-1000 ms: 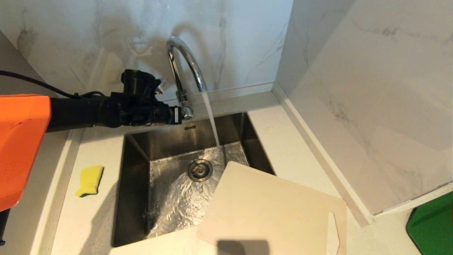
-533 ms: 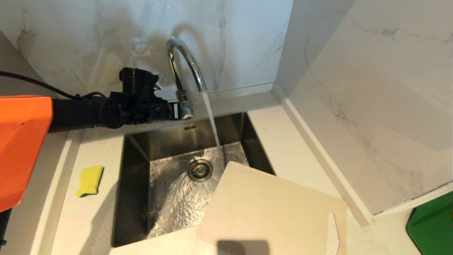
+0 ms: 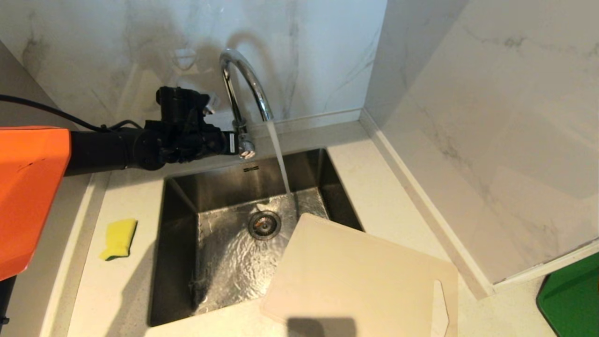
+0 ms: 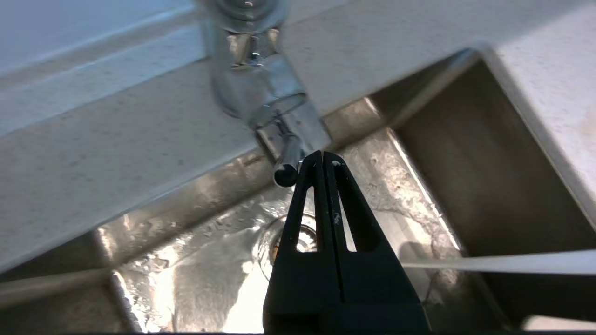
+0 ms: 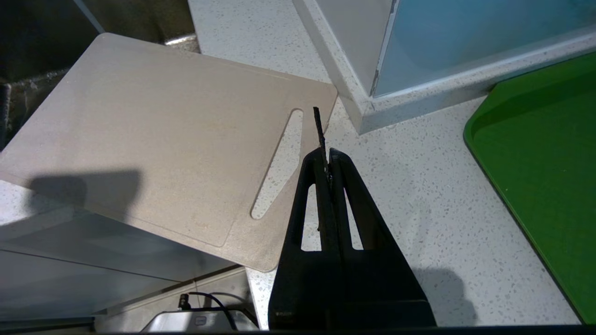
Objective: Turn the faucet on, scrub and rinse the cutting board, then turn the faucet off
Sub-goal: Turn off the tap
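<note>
Water ran from faucet (image 3: 243, 89) at upper centre of frame into sink (image 3: 220, 252). Left hand (image 3: 234, 146) fully closed, empty, tips right beside the faucet's lever (image 4: 287, 163); contact not clear. Cutting board (image 3: 360, 281) lay lower right of frame, one corner over the sink, rest on surface (image 3: 388, 187). Right hand (image 5: 326, 158) pinched shut, empty, above the board's slot end. Yellow sponge (image 3: 118, 239) at left on surface. Green tray (image 3: 573, 295) far lower right.
</note>
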### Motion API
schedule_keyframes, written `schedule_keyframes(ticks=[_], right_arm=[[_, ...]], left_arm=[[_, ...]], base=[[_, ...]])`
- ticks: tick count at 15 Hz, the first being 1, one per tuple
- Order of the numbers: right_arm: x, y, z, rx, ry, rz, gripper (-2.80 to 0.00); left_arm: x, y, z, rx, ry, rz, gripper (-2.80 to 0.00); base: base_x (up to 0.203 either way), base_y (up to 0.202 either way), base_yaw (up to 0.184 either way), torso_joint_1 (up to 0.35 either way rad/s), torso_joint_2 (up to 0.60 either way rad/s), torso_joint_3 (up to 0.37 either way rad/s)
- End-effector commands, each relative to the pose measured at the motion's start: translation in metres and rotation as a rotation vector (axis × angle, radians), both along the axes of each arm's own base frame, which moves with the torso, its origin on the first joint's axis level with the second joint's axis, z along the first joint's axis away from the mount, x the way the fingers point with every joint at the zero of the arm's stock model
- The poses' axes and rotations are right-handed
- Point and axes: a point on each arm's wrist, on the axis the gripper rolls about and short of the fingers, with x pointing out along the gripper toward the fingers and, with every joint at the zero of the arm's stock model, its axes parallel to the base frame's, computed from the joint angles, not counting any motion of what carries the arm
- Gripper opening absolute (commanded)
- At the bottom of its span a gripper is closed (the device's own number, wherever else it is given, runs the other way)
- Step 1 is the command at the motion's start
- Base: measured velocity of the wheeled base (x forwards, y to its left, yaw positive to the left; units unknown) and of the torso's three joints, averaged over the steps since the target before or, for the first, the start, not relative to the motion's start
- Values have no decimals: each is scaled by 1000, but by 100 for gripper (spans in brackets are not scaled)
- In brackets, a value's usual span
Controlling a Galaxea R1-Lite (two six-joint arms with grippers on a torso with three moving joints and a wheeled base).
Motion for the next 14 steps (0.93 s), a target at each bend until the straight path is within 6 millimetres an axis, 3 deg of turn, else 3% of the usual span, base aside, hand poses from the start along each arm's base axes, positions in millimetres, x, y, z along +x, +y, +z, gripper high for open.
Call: schedule_keyframes(ticks=[1,5,10,14], right_arm=[[0,0,0,0,-1,-1,-280],[0,0,0,0,-1,-1,-280],[0,0,0,0,-1,0,-280],[0,0,0,0,-1,-1,-280]], left_arm=[[2,0,0,-2,-20,4,-280],[0,2,7,-5,-44,10,-280],[-24,8,36,-20,-43,7,-280],[-30,9,34,-19,31,11,-280]], base=[[0,0,0,0,0,0],[0,0,0,0,0,0],[0,0,0,0,0,0],[0,0,0,0,0,0]])
